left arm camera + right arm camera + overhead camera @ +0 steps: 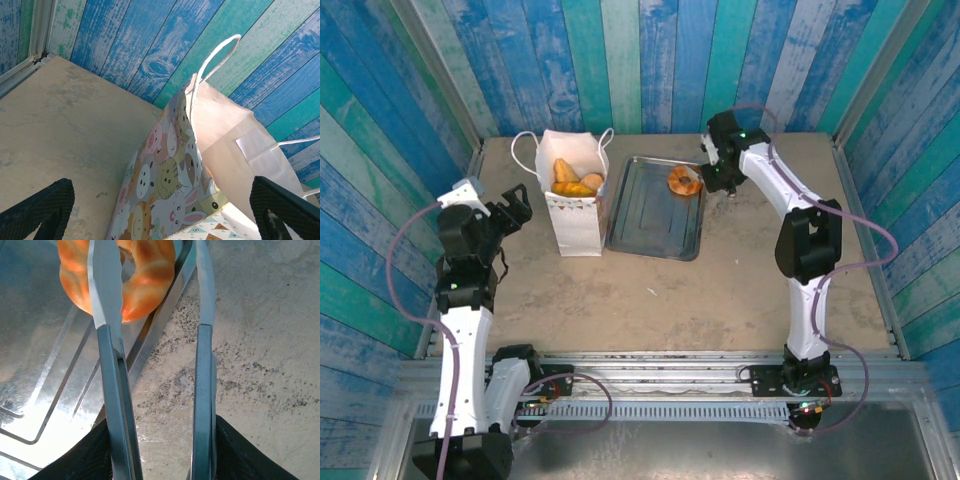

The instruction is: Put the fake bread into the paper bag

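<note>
White paper bag (575, 218) just left of the tray (650, 238), fake bread (575, 179) inside it; ring doughnut (684, 181) on the tray's far right corner.
Left gripper (514, 204) left of the tray, beyond the bag, jaws wide, empty. Right gripper (702, 177) at the tray's far right edge, jaws half apart, one finger (106, 290) over the doughnut, not clamped.

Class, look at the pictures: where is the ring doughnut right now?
In the top view the ring doughnut lies in the far right corner of the metal tray, right of the paper bag, beside the right tool.
</note>
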